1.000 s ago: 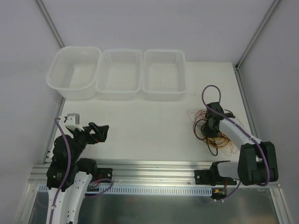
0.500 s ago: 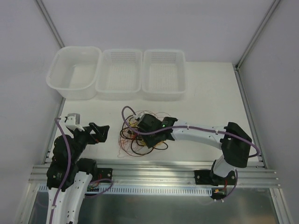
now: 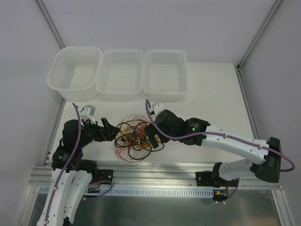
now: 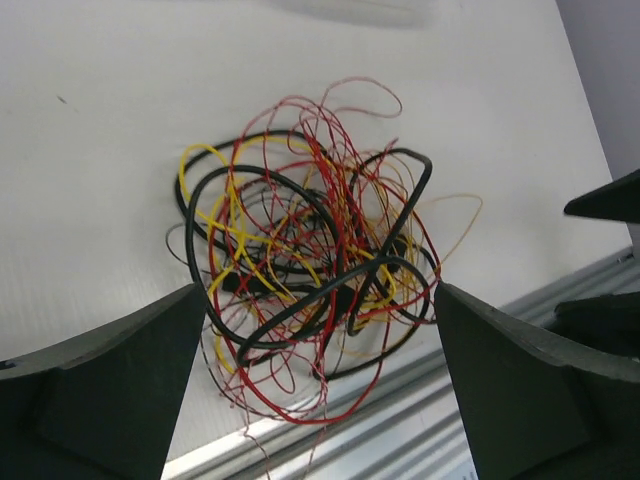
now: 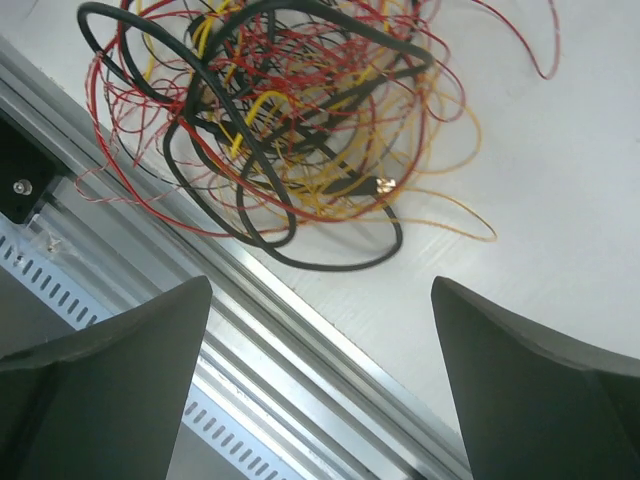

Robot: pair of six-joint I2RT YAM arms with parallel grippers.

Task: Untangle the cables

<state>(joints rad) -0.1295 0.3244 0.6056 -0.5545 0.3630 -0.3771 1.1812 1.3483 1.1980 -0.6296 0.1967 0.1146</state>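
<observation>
The cables (image 3: pixel 134 139) lie as one tangled ball of red, yellow and black loops on the white table, near its front edge and left of centre. My left gripper (image 3: pixel 114 132) is open just left of the ball. In the left wrist view the cables (image 4: pixel 310 290) sit ahead of the left gripper (image 4: pixel 320 300), and nothing is gripped. My right gripper (image 3: pixel 150 135) is open at the ball's right side. In the right wrist view the cables (image 5: pixel 270 130) lie beyond the right gripper (image 5: pixel 320 285), whose wide jaws hold nothing.
A clear tub (image 3: pixel 75 49) and two mesh baskets (image 3: pixel 121 52) (image 3: pixel 164 52) stand in a row at the back. An aluminium rail (image 3: pixel 155 168) runs along the table's front edge, and some loops reach it. Grey walls close in both sides.
The right arm carried the tangle from the table's right side to left of centre, then opened and let it go. The left arm moved only slightly closer to the tangle's left side.
</observation>
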